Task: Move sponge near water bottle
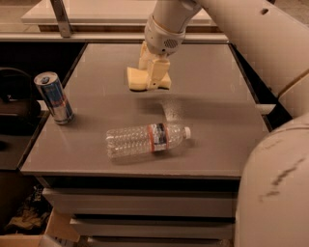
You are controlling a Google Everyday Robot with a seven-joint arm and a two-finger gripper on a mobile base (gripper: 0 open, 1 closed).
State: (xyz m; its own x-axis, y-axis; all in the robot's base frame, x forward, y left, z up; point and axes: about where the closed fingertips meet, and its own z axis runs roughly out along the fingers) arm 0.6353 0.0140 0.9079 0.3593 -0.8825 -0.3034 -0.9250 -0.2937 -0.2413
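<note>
The pale yellow sponge (135, 80) is at the back middle of the grey table (212, 120), held between the cream fingers (157, 72) of my gripper (153, 81). The gripper comes down from above and is shut on the sponge, which seems to hang slightly above the table over a faint shadow. The clear water bottle (147, 139) lies on its side near the table's front edge, white cap pointing right. It lies well in front of the sponge and apart from it.
A blue and silver drink can (54, 98) stands upright at the table's left edge. My white arm fills the right side of the view. A pale shelf (96, 14) runs behind the table. Dark drop-offs flank the table.
</note>
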